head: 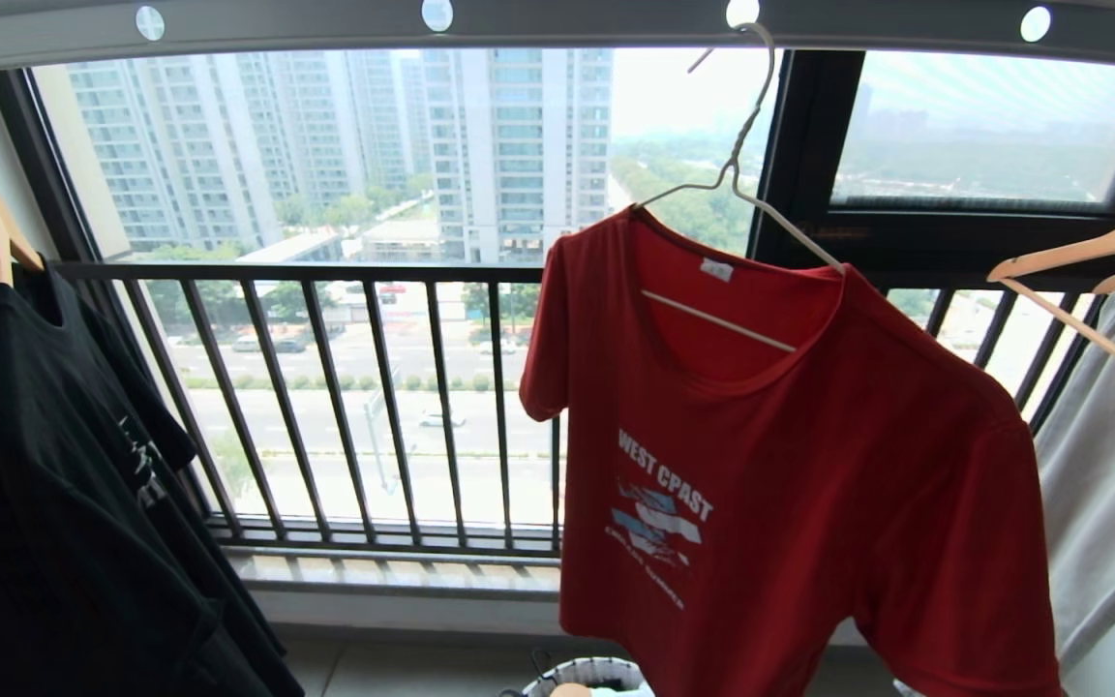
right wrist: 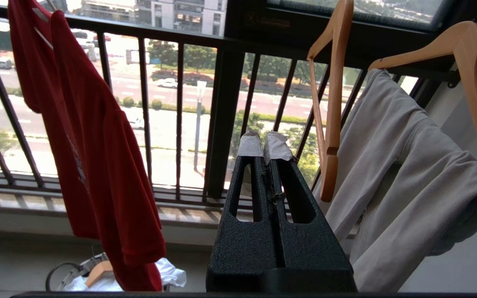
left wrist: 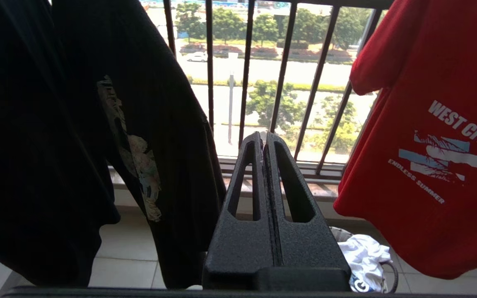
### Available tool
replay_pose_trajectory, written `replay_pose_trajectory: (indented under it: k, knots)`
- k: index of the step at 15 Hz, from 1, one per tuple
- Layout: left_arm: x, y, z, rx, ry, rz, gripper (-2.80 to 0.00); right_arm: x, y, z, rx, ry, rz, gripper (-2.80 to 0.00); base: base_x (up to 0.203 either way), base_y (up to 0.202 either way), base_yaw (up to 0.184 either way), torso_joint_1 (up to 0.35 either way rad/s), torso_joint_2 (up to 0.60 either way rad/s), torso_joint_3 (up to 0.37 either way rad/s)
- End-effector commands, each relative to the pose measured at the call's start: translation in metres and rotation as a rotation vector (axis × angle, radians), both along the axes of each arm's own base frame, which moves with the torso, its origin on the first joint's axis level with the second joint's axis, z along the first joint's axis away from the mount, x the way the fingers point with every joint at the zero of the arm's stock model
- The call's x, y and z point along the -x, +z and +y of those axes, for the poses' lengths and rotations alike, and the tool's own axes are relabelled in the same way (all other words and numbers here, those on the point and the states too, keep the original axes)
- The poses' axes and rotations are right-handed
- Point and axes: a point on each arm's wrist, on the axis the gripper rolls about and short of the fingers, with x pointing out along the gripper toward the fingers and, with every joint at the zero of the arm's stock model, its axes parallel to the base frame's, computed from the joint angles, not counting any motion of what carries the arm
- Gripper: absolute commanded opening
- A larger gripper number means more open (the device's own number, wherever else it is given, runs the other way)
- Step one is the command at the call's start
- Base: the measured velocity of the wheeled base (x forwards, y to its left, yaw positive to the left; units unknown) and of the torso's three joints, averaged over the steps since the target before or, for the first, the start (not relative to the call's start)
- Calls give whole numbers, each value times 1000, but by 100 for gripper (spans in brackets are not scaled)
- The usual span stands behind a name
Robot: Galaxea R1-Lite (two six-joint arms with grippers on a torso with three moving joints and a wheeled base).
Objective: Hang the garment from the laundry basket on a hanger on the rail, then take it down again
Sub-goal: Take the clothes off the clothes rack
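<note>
Red short-sleeved T-shirt [head: 809,465] hangs on the thin off-white wire hanger [head: 741,184], hooked on the grey overhead rail [head: 557,24]. Left pincer [left wrist: 265,138] and right pincer [right wrist: 263,142] are both clenched, empty, touching nothing.

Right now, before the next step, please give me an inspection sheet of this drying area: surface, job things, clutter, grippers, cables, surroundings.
Surface: pale tiled floor under the clothes.
Job's things: red T-shirt hangs on the wire hanger, which is hooked on the rail and tilted; laundry basket stands on the floor below, holding white cloth and a wooden hanger.
Clutter: black shirt on a wooden hanger at the left; pale grey garment on wooden hangers at the right.
Grippers: left gripper shut, empty, between black shirt and T-shirt; right gripper shut, empty, between T-shirt and grey garment.
Cables: nothing seen.
Surroundings: barred window railing, street and tower blocks outside.
</note>
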Motion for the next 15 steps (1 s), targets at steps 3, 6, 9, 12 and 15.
replay_pose_trajectory:
  k: [3, 6, 9, 12, 15]
  knots:
    - [47, -45, 3, 1, 211, -80, -280, 58, -28, 7, 37, -96, -56, -280, 0, 0, 0, 0, 0, 0]
    - [54, -93, 2, -4, 244, -67, -280, 70, -61, 8, 44, -73, -12, -280, 0, 0, 0, 0, 0, 0]
    - [48, -133, 1, 1, 232, -34, -280, 66, -110, 6, 20, -30, 52, -280, 0, 0, 0, 0, 0, 0]
    - [35, -143, -2, -24, 124, -102, -280, 45, -159, 7, -22, 57, 94, -280, 0, 0, 0, 0, 0, 0]
    - [22, -170, -4, -64, 49, -75, -280, 11, -190, 7, -84, 88, 50, -280, 0, 0, 0, 0, 0, 0]
